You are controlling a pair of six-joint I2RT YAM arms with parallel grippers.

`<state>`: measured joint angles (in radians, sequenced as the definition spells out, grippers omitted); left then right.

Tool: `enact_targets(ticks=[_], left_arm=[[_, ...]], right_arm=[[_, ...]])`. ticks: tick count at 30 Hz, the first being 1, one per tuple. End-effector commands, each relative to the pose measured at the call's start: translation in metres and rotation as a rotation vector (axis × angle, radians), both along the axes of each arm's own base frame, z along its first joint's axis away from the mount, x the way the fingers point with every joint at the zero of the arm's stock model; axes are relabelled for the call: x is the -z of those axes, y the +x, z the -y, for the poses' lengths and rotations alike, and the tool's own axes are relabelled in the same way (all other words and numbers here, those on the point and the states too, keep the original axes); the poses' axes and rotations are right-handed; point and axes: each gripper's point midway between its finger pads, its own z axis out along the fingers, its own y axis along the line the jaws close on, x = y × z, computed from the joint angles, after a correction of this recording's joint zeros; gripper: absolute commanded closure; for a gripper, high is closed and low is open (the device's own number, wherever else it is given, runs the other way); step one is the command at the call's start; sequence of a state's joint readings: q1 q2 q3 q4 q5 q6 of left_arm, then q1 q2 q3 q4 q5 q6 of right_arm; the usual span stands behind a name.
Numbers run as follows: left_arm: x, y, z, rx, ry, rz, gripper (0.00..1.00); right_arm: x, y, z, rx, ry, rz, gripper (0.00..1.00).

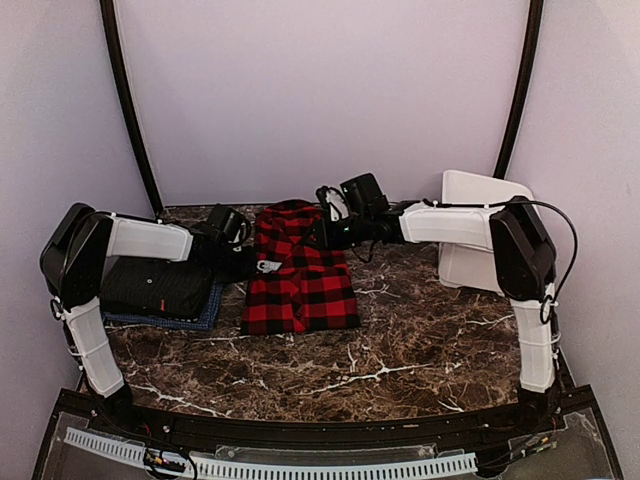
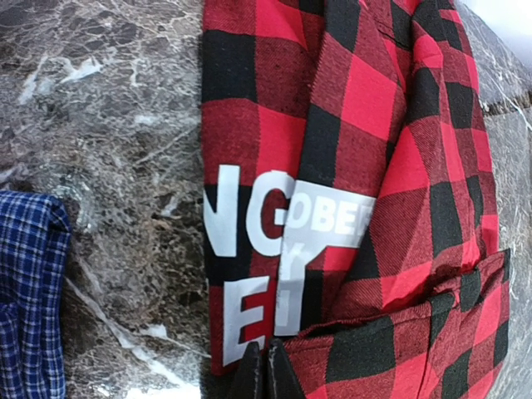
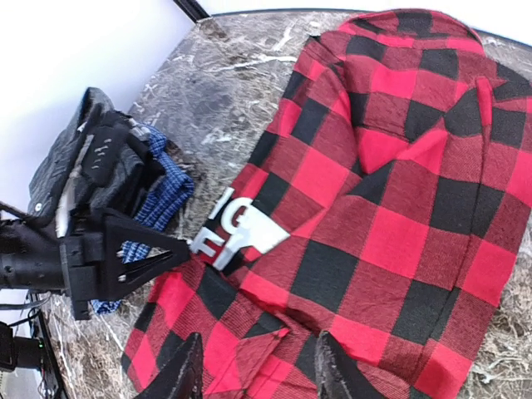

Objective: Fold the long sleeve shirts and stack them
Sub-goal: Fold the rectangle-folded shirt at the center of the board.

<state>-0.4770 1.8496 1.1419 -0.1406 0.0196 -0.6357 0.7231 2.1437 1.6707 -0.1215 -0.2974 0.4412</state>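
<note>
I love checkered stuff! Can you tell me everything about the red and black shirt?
The red-and-black checked shirt looks like soft woven cloth, with white block letters on black. It lies on the marble table, sleeves folded in, slightly rumpled. The shut left gripper touches its lettered edge; the open right gripper is above it.

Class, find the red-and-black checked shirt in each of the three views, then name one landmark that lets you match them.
Top external: the checked shirt lies in the middle of the picture.
Left wrist: it fills the right half.
Right wrist: it covers the centre and right.
Shared landmark: the white letters at the shirt's edge.
</note>
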Motion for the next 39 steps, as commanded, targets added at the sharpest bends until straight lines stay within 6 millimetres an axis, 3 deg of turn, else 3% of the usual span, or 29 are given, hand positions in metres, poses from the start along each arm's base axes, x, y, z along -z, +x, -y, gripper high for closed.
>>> enact_targets(ticks=[1,5,10,14,18,21,25,32,35,39], left_arm=[[-0.007,0.01,-0.011,-0.039,0.034,0.023,1.0],[-0.003,0.014,-0.009,-0.028,0.036,0.023,1.0],[0.007,0.019,-0.006,-0.017,0.041,0.007,1.0],[0.015,0.023,-0.013,-0.042,0.065,-0.005,1.0],[0.021,0.026,-0.022,-0.07,0.09,-0.022,0.95],[0.022,0.027,-0.026,-0.078,0.115,-0.034,0.89],[0.012,0.033,-0.024,-0.067,0.12,-0.022,0.79],[-0.037,0.041,-0.02,-0.047,0.097,0.059,0.62],[-0.057,0.034,-0.021,-0.043,0.082,0.089,0.6],[-0.063,0.016,-0.01,-0.006,0.031,0.079,0.6]], right_arm=[[0.002,-0.019,-0.01,-0.034,-0.04,0.031,0.6],[0.014,-0.027,-0.024,-0.062,-0.052,0.017,0.68],[0.05,-0.022,-0.034,-0.073,-0.073,-0.02,0.7],[0.086,-0.009,-0.029,-0.054,-0.109,-0.072,0.71],[0.101,0.002,-0.018,-0.025,-0.128,-0.107,0.71],[0.096,0.006,-0.013,-0.022,-0.113,-0.121,0.7],[0.066,0.01,-0.009,-0.022,-0.101,-0.078,0.66],[0.014,0.011,0.01,0.009,-0.07,-0.012,0.64],[0.012,0.01,0.022,0.03,-0.083,-0.004,0.65],[0.019,0.006,0.034,0.045,-0.098,-0.026,0.67]])
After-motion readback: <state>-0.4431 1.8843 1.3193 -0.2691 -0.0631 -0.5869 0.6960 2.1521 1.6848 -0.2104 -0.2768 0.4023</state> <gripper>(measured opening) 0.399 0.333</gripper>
